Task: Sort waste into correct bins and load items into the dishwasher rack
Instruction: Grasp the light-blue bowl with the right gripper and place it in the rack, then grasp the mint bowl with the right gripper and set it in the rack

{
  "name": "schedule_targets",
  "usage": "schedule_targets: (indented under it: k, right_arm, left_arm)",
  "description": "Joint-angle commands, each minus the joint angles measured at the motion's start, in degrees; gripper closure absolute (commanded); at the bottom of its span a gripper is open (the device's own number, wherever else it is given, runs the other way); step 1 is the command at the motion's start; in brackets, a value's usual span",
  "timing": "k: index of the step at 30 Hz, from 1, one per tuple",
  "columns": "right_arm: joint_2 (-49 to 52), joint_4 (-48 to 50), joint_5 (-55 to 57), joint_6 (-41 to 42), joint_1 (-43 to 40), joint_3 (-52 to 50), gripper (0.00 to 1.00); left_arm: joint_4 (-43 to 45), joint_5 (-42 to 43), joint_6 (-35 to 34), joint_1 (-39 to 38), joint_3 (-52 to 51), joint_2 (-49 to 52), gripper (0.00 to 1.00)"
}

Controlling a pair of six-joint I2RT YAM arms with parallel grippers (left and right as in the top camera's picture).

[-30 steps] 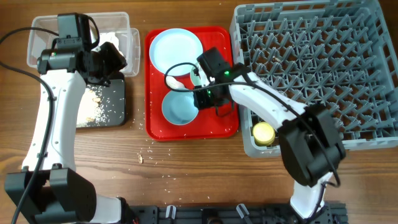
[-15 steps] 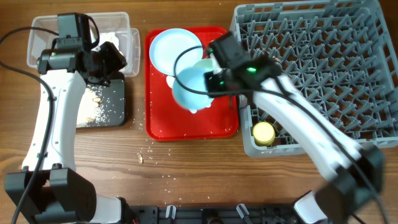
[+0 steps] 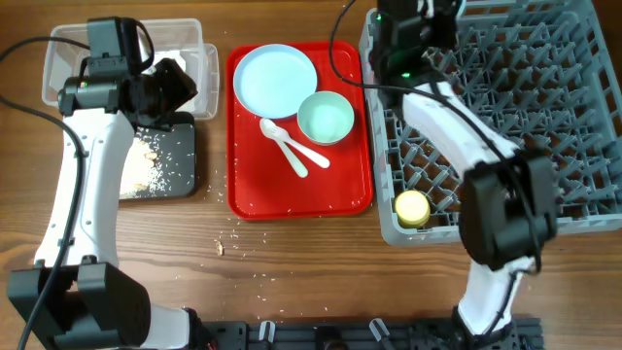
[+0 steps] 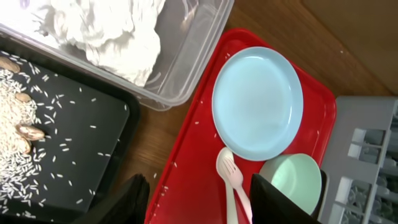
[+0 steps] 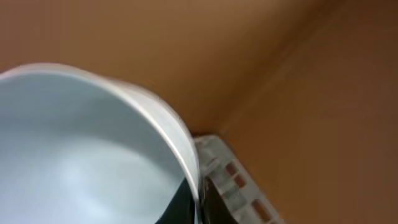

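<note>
One blue bowl (image 5: 74, 155), rim pinched in right jaws; left jaws spread, empty.

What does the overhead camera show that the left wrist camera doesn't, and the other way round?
Only overhead: most of the dishwasher rack, the yellow cup in one of its corners, the right arm above it, and crumbs on the table.
Only left wrist: a plain look at the crumpled napkin in the clear tub, and the left gripper with fingers apart.
Both: the red tray holding the plate, mint bowl and white cutlery, plus the black tray with rice.
</note>
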Motion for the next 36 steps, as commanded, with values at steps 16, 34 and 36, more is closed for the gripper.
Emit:
schedule_targets:
  k: [16,34,36]
  right_arm:
    - [8.0,-6.2,-0.1,-15.3,4.0,0.6,0.45]
    - [-1.8,-8.4,-24.3,7.3,11.3,0.6,0.2]
    - [-7.2,-21.4,-41.7,22.4,11.4,0.6,0.2]
  left_arm:
    - [0.6,-0.2,0.5,0.2,0.4,0.3,0.47]
    - [0.7,-0.2,0.5,0.2,0.4,0.3,0.43]
    - [0.7,-0.2,0.5,0.2,0.4,0.3,0.44]
